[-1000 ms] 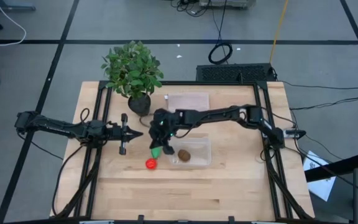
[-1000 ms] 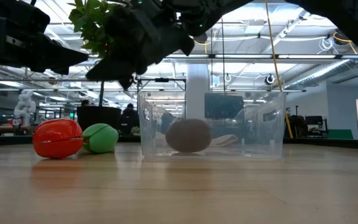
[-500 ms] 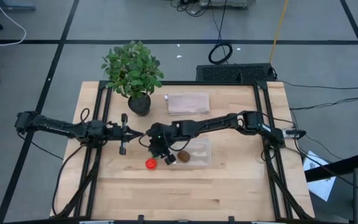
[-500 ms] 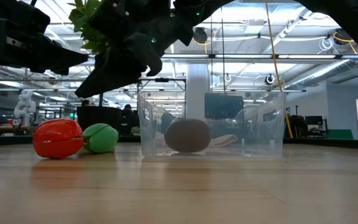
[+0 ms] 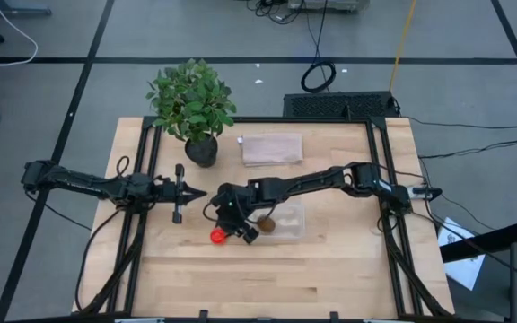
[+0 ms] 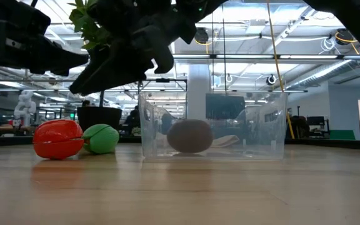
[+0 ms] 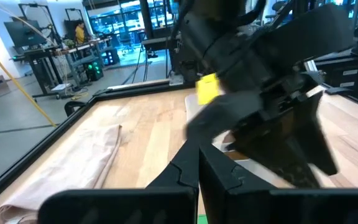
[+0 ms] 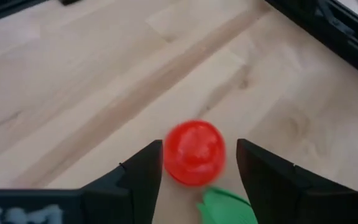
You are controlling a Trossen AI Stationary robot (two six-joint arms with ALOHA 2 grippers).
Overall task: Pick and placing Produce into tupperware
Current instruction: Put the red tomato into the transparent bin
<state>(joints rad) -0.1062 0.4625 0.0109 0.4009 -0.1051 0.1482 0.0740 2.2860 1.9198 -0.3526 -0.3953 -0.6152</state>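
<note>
The clear tupperware (image 5: 281, 218) (image 6: 214, 125) stands mid-table with the brown oval produce (image 5: 265, 224) (image 6: 190, 135) resting on its floor. Left of it, the round red produce (image 5: 217, 236) (image 6: 57, 139) and the green produce (image 6: 101, 138) lie side by side on the wood. My right gripper (image 5: 232, 222) (image 8: 199, 165) hovers open above these two, clear of them; its wrist view shows the red one (image 8: 194, 152) between the fingers and the green one (image 8: 225, 208) closer in. My left gripper (image 5: 187, 193) (image 7: 197, 174) waits shut, to the left.
A potted plant (image 5: 191, 99) stands at the far left of the table. A folded pinkish cloth lies beyond the tupperware. Bare wood stretches along the near edge (image 5: 276, 278).
My right gripper has gone toward the table's near edge and down, from beside the plant pot to above the green and red produce, and its fingers have opened. The green produce is now hidden under it in the high view. The produce has not moved.
</note>
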